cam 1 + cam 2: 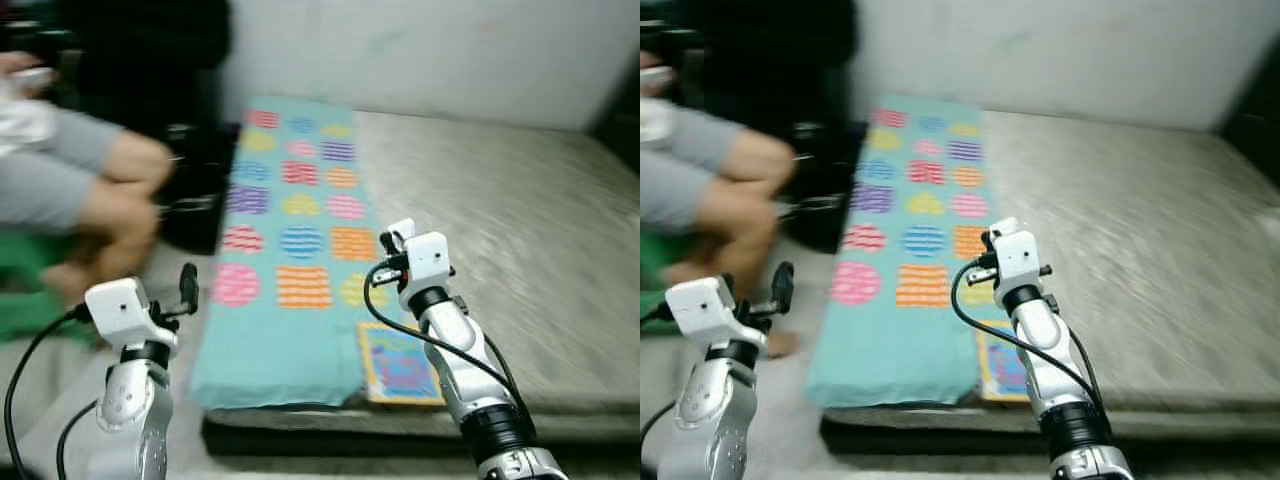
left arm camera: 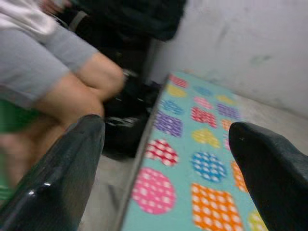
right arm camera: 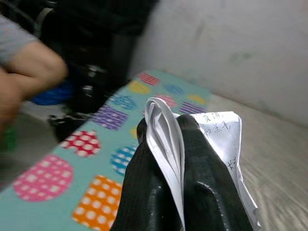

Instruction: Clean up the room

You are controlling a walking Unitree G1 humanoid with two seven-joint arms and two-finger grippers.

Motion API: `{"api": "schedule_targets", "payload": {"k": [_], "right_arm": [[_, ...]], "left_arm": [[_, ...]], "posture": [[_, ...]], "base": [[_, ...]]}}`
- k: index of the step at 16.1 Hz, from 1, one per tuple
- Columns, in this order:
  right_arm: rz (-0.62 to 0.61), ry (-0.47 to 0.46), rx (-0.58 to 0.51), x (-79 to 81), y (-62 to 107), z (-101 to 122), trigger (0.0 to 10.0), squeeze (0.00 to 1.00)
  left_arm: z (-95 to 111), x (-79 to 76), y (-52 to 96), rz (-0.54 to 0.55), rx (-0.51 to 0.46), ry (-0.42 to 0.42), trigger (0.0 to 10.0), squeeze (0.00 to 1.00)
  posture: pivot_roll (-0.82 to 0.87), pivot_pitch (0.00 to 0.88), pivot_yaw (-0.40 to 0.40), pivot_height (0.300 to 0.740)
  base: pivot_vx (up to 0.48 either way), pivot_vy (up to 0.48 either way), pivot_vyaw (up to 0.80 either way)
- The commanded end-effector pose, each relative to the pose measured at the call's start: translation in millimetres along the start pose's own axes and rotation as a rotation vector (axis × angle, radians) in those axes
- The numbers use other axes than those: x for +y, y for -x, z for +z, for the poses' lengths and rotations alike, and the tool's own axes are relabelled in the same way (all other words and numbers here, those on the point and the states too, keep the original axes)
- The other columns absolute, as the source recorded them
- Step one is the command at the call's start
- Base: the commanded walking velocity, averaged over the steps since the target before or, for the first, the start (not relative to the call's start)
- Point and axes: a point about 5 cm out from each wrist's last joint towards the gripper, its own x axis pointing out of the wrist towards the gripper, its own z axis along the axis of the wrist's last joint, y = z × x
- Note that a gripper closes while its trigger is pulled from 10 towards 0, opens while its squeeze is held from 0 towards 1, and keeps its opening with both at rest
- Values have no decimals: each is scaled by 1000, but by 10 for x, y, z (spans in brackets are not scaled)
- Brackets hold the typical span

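My right gripper (image 3: pixel 166 126) is shut on a folded white paper (image 3: pixel 219 132) with handwriting on it. In the eye views it (image 1: pixel 393 240) hangs over the near part of a teal cloth (image 1: pixel 290 230) printed with coloured dotted and striped patches, which lies along the left side of a grey mattress (image 1: pixel 500 220). My left gripper (image 1: pixel 187 285) stands open, off the mattress's left edge and above the floor, with nothing between its fingers (image 2: pixel 72 163). A small colourful book (image 1: pixel 400 365) lies flat at the mattress's near edge, just below my right arm.
A person sits at the left, with bare knees (image 1: pixel 130 190) close to my left arm. Dark bags (image 1: pixel 195 200) lie on the floor between the person and the mattress. A pale wall (image 1: pixel 430 50) runs behind the mattress. The views are blurred.
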Motion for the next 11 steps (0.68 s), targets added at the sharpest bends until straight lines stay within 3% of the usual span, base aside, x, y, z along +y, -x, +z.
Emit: {"api": "schedule_targets", "payload": {"k": [1,6,11], "right_arm": [[2,26,-15,-3,-7,16,10000,0],[14,22,-15,21,-40,11,10000,0],[31,12,-1,73,51,-63,10000,0]], "left_arm": [[-10,7,-10,-3,5,-8,10000,0],[14,42,-26,18,-11,-13,10000,0],[-84,43,122,16,32,-25,10000,0]], "posture": [[32,0,-93,740],[61,0,-109,740],[60,0,-116,740]], "base": [[0,0,800],[0,0,800],[0,0,800]]}}
